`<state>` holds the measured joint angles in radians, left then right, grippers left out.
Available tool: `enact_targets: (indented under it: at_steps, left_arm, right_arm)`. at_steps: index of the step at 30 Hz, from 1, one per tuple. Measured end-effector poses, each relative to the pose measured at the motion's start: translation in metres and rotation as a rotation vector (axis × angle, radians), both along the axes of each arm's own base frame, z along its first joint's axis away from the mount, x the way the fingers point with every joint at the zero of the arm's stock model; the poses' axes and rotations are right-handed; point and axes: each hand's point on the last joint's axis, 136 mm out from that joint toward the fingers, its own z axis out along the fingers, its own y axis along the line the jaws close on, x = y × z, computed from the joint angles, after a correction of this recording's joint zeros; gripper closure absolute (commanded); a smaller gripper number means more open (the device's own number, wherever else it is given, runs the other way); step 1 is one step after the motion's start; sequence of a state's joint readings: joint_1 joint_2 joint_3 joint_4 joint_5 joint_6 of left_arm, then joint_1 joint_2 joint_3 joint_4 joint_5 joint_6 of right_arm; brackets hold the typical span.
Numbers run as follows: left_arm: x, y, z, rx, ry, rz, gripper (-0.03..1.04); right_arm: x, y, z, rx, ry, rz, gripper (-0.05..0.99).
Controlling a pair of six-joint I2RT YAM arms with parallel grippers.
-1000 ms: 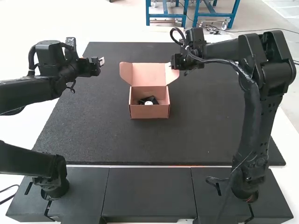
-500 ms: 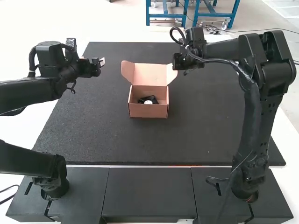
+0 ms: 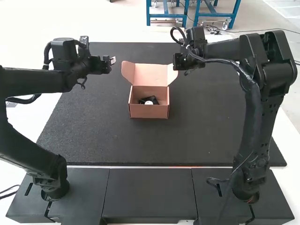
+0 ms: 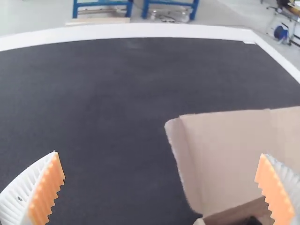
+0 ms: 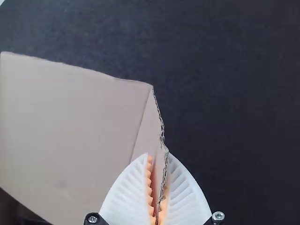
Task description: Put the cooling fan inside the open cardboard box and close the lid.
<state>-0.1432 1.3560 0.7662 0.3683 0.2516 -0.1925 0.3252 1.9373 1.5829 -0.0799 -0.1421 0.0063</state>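
One step remains: fan (image 3: 149, 101) sits in box (image 3: 149, 111). Right claw (image 3: 177, 63) pinches lid (image 3: 149, 75) flap; left claw (image 3: 110, 64) gapes empty. Next: fold lid forward.

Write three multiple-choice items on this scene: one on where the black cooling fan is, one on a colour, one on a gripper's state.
1. Where is the black cooling fan?
A) lying outside the box
B) inside the brown cardboard box
C) held up in a gripper

2. What colour are the pads on the left gripper?
A) orange
B) blue
C) green

3. What is the state of the right gripper?
A) open, holding nothing
B) shut on the side flap of the box's raised lid
C) shut on the fan

Answers:
1 B: the high view shows the fan down in the box's open top.
2 A: the left wrist view shows orange pads on white ribbed fingers.
3 B: the right wrist view shows both fingers pinching the flap's edge.
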Motion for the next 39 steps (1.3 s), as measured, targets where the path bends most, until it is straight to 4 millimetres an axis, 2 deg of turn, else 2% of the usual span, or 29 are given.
enact_targets:
  at_steps: [6, 19, 27, 29, 39]
  left_arm:
    - [0.018, -0.031, -0.012, -0.012, 0.032, -0.058, 0.05]
    - [0.068, -0.043, -0.04, -0.008, 0.096, -0.066, 0.08]
    - [0.076, -0.048, -0.068, -0.002, 0.175, -0.088, 0.11]
    - [0.077, -0.049, -0.073, 0.0, 0.19, -0.091, 0.16]
    - [0.088, -0.049, -0.07, 0.004, 0.187, -0.096, 0.18]
  right_arm:
    - [0.0, 0.001, 0.0, 0.003, 0.001, 0.003, 0.88]
    - [-0.002, 0.003, 0.002, 0.011, 0.004, 0.015, 0.88]
    - [-0.003, 0.004, 0.002, 0.016, 0.007, 0.022, 0.88]
    - [-0.004, 0.005, 0.002, 0.018, 0.007, 0.024, 0.88]
    - [-0.004, 0.005, 0.004, 0.022, 0.006, 0.028, 0.88]
